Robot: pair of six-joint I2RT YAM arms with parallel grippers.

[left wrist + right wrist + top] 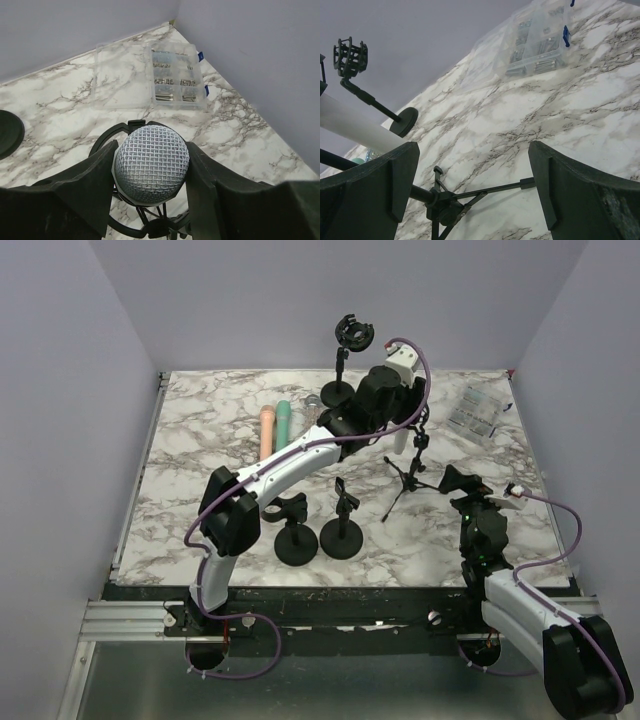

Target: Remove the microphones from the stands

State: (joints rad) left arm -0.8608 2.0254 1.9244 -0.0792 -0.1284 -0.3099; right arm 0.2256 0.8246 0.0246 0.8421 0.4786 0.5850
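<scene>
The microphone's silver mesh head (151,164) sits between my left gripper's (150,175) two black fingers, which press on both sides of it. Its black shock-mount ring (102,142) shows just below the head. In the top view my left gripper (412,399) reaches over the black tripod stand (408,478) at the table's middle right, and the arm hides the microphone's head there. My right gripper (461,482) is open and empty just right of the tripod. In the right wrist view the tripod's legs (447,205) lie between its spread fingers (387,187).
A tall stand with an empty shock mount (352,335) stands at the back. Two short round-base stands (297,540) (342,534) are near the front. A pink microphone (267,430) and a teal one (283,420) lie back left. A clear parts box (475,410) is back right.
</scene>
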